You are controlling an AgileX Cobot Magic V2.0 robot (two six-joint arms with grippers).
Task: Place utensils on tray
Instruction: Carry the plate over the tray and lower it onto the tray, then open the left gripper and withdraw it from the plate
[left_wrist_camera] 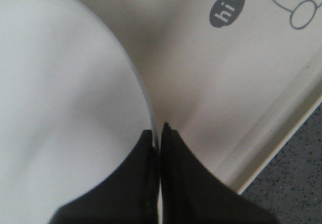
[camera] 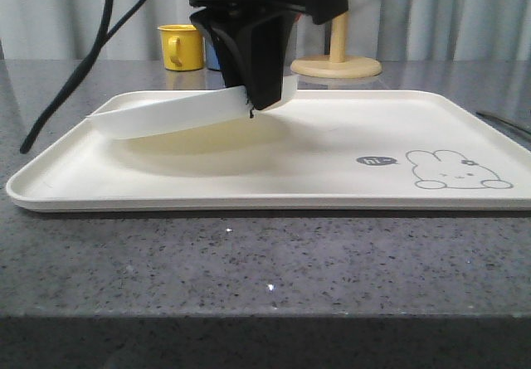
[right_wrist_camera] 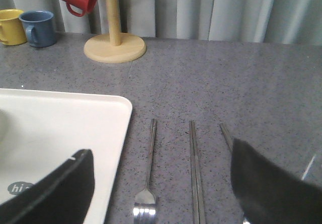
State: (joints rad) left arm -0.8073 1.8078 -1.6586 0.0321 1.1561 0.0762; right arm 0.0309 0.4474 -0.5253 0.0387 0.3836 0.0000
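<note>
Left hand (camera: pixel 251 104) clenched on the rim of the plate (camera: pixel 166 114), which hangs tilted just above the tray (camera: pixel 348 149), far edge lowest. Advice: lower until the plate lies flat, then release, keeping clear of the tray rim. Right hand (right_wrist_camera: pixel 161 183) released, fork (right_wrist_camera: pixel 147 183) and chopsticks (right_wrist_camera: pixel 196 178) on the surface (right_wrist_camera: pixel 226 83) between its fingers.

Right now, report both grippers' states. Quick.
Left gripper: shut on the white plate, held tilted over the tray.
Right gripper: open, holding nothing.
</note>
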